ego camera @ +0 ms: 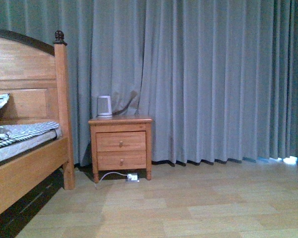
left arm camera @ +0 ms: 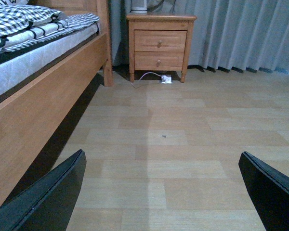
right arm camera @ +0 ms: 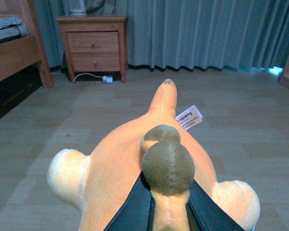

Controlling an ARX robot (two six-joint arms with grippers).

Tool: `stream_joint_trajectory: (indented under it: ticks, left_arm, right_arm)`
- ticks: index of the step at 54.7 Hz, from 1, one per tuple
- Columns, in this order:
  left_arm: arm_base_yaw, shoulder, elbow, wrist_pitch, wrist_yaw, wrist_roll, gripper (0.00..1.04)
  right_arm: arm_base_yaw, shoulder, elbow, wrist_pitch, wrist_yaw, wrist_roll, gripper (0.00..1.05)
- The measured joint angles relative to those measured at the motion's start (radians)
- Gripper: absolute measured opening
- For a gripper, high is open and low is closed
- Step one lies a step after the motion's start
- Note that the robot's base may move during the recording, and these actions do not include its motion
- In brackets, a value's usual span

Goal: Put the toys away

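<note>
An orange plush toy [right arm camera: 130,159] with brown round knobs and pale yellow limbs fills the lower part of the right wrist view. My right gripper [right arm camera: 167,211] is shut on a narrow orange stalk of the toy, just below a brown knob, and holds it above the floor. A white label [right arm camera: 189,117] hangs from the toy. My left gripper [left arm camera: 161,192] is open, its two black fingers [left arm camera: 48,197] wide apart over bare wooden floor with nothing between them. Neither arm nor the toy shows in the front view.
A wooden bed [ego camera: 25,168] with black-and-white bedding [left arm camera: 24,24] stands at the left. Next to it is a two-drawer nightstand [ego camera: 120,146] with a white device [ego camera: 105,106] on top and a white cable [ego camera: 120,174] beneath. Grey curtains [ego camera: 203,79] cover the back wall.
</note>
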Motion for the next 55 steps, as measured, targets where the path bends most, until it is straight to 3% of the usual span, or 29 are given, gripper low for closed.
stream_joint_trajectory:
  ticks: [55]
  left_arm:
    - [0.0,0.0,0.0,0.0,0.0,0.0,0.99]
  right_arm:
    - [0.0,0.0,0.0,0.0,0.0,0.0,0.09]
